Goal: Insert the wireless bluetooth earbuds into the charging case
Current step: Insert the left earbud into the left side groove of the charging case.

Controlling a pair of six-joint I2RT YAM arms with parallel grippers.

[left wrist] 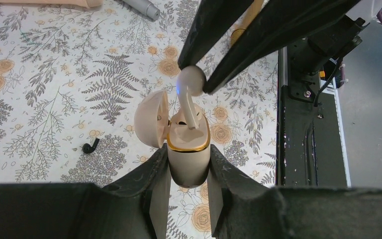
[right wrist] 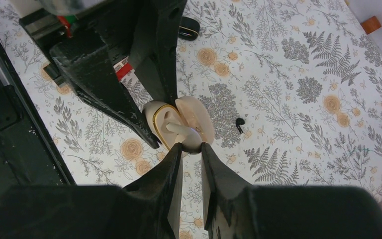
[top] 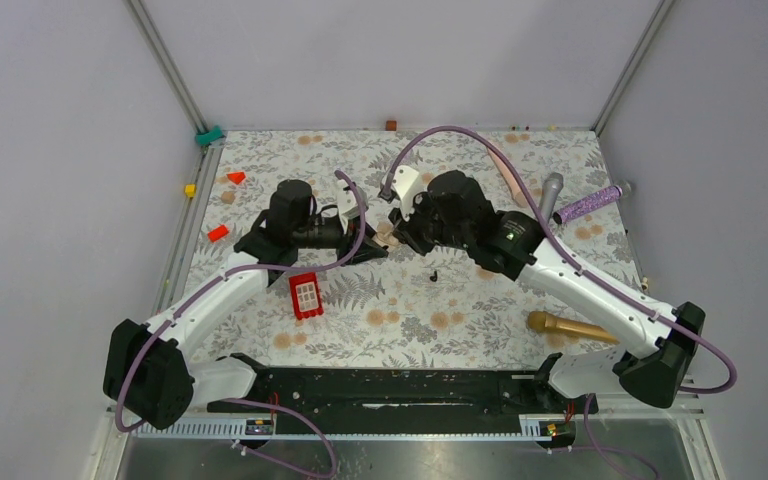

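Item 1: charging case (left wrist: 189, 158), cream with a gold rim, upright and off the table (left wrist: 54, 74). It was clamped at its lower body between the 2 fingers of the left hand (left wrist: 189, 174). Its hinged lid (left wrist: 151, 118) stood open to one side.

Item 2: cream earbud (left wrist: 191, 82), pinched by its bulb between the fingertips of the right hand (right wrist: 191, 149), directly above the case. Its stem pointed down, with the tip reaching into the open mouth of the case. The bulb remained above the rim, not seated. A small blue light showed on the bulb.

Item 3: black earbud (left wrist: 90, 146), tiny, lying loose on the floral table, near the case and apart from both hands.

Item 4: red block (top: 306, 296), flat on the table beside the left forearm, well clear of the case.

Item 5: gold microphone (top: 570, 326), lying on the table close to the right arm.

Item 6: purple glitter microphone (top: 590, 205), at the far right of the table, next to a grey handle (top: 550, 192).
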